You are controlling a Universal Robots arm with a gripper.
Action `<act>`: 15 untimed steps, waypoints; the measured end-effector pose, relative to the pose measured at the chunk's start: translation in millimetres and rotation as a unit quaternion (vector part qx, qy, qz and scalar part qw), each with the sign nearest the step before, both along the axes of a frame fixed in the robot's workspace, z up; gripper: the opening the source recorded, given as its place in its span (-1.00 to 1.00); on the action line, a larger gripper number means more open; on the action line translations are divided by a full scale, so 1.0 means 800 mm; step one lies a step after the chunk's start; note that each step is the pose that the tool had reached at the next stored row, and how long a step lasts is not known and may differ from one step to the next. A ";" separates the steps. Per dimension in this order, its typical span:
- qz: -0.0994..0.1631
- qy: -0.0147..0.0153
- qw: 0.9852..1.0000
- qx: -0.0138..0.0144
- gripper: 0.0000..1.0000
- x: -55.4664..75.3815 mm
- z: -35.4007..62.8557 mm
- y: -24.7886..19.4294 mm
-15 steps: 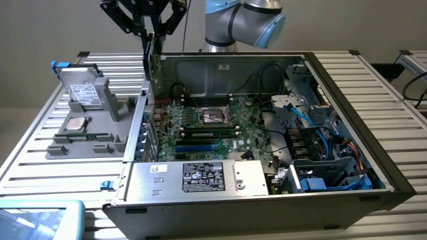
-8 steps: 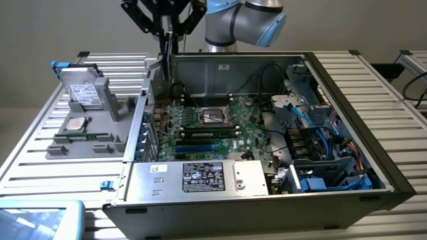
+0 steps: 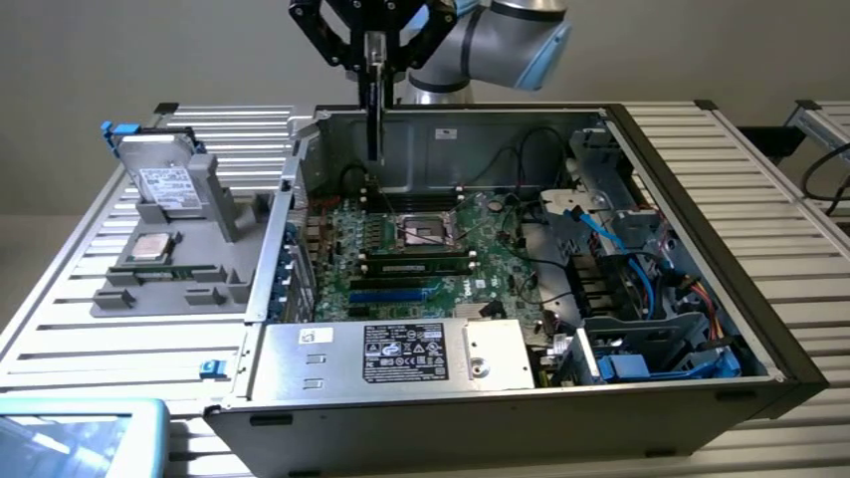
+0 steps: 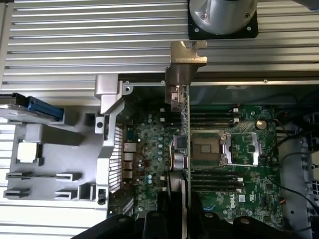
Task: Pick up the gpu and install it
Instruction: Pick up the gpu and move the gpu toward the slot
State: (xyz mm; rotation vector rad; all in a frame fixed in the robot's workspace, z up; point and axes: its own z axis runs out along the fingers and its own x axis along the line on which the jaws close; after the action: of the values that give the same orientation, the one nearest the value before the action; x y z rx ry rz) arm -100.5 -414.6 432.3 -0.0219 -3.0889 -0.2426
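Here the gpu (image 3: 377, 119) hangs on edge inside the open top of the computer case (image 3: 465, 139), above the motherboard (image 3: 499, 274) and apart from it. In the wrist view its thin edge runs just beside the CPU socket (image 4: 205, 149). Seated memory sticks (image 3: 418, 264) and loose black wires lie beneath it. Blue cables (image 3: 604, 234) crowd the exterior view's right. A labelled power supply (image 3: 398, 354) spans the near side. Outside the case, on the exterior view's left, a grey holder (image 3: 173, 269) carries a silver drive (image 3: 166, 184). The card looks thin and dark, with a silver bracket (image 4: 179, 74) at one end. The gripper (image 3: 376, 55) points straight down, its fingers clamped on the card's upper edge.
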 end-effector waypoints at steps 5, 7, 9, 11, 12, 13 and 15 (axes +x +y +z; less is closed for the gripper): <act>0.000 0.000 1.000 0.000 -0.44 0.029 0.000 -0.0009; 0.000 0.000 1.000 0.000 -0.44 0.040 0.000 -0.0012; 0.000 0.000 1.000 0.000 -0.44 0.051 0.000 -0.0015; 0.000 0.000 1.000 0.000 -0.44 0.063 0.000 -0.0017; 0.000 0.000 1.000 0.000 -0.44 0.068 0.000 -0.0017; 0.000 0.000 1.000 0.000 -0.44 0.074 0.000 -0.0017; 0.000 0.001 1.000 0.000 -0.44 0.086 0.000 -0.0017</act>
State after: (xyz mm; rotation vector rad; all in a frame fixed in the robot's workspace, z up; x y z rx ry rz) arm -32.0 -415.9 432.3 -0.0221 -3.0880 -0.2411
